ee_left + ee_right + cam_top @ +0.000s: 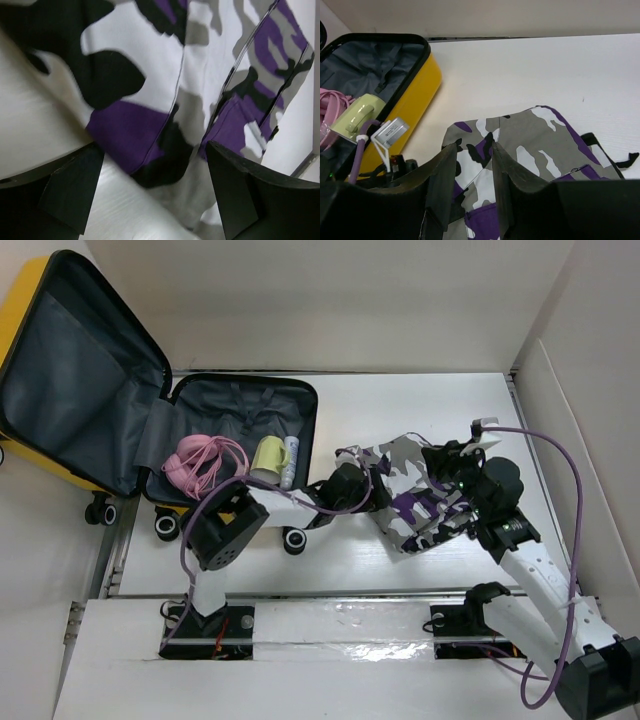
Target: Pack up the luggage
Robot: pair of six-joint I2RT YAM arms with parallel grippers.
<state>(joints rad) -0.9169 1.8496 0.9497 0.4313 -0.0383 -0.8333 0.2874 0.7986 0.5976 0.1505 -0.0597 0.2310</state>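
The overhead view alone takes in most of the luggage (80, 370). It sits open at the far left of the table (430, 410) with its lid propped back. A pink cord (205, 465), a pale green item (268, 455) and a white tube (290, 460) lie in its lower half. The camouflage pouch (420, 495) is just to the right of it, rumpled between the two arms. The left wrist camera shows the left gripper (155, 155) with its jaws spread wide, the pouch's near edge lying between and beyond them. The right wrist camera shows the right gripper (474, 147) with its jaws part open in the air above the pouch. That camera also catches the luggage's yellow side wall, which the overhead view barely shows.
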